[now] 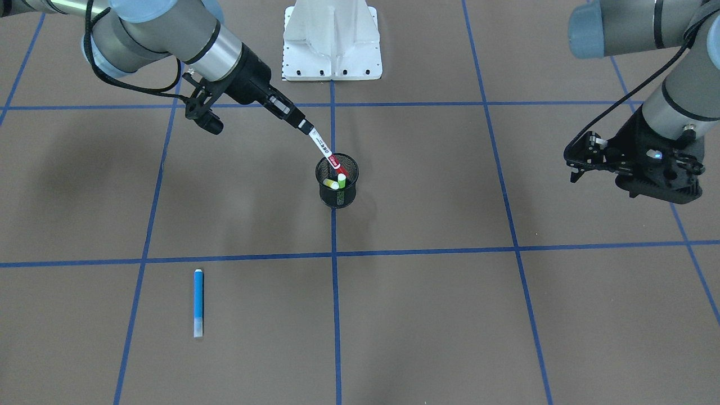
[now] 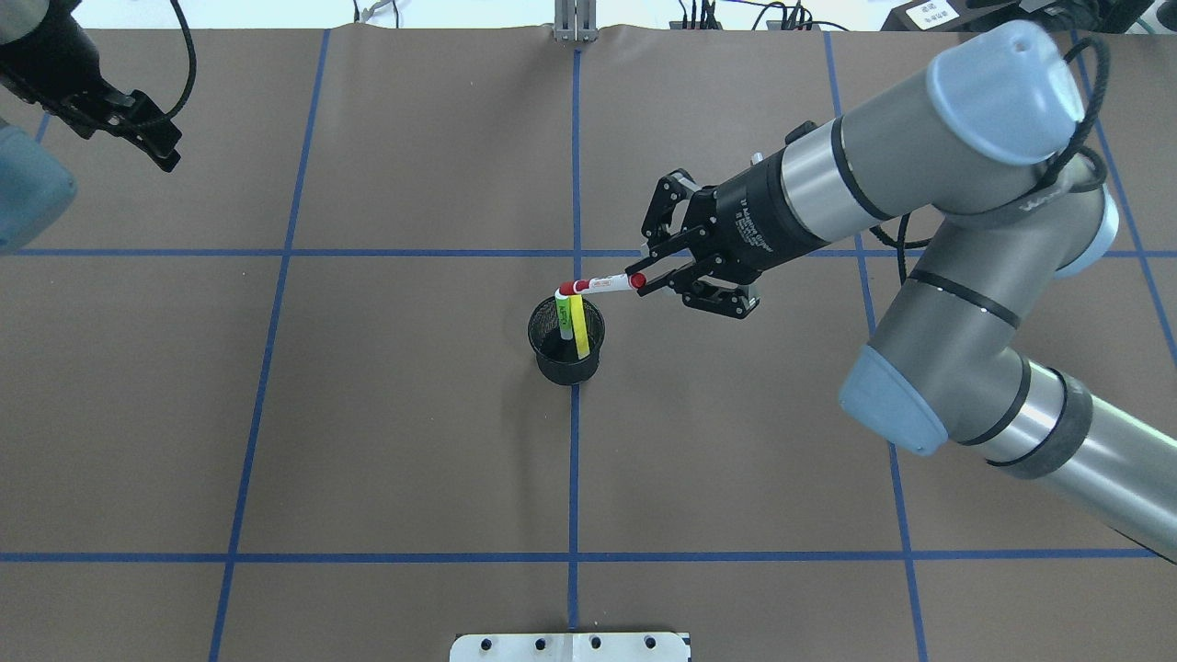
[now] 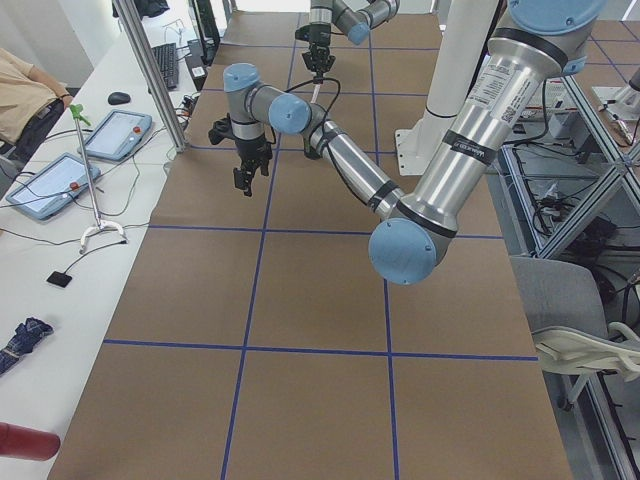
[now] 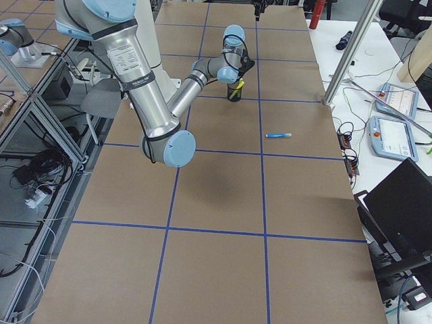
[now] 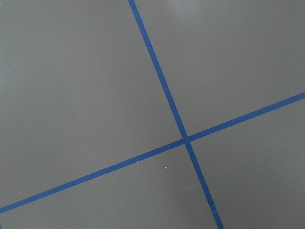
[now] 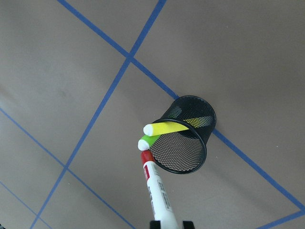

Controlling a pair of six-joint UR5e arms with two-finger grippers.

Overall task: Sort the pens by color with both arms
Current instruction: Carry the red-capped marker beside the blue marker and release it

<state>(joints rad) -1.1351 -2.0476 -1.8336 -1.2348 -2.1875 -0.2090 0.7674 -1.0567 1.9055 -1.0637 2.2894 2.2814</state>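
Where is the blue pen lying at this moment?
In the front-facing view the blue pen lies flat at the lower left, on the robot's right side, alone, across a blue tape line from the black mesh cup.

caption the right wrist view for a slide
Right gripper, jaws shut on red-ended pen, tip at mesh cup rim

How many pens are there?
4. Blue pen lies on the table; right gripper holds the red-ended pen at the mesh cup; green pen and yellow pen stand inside, maybe hiding more.
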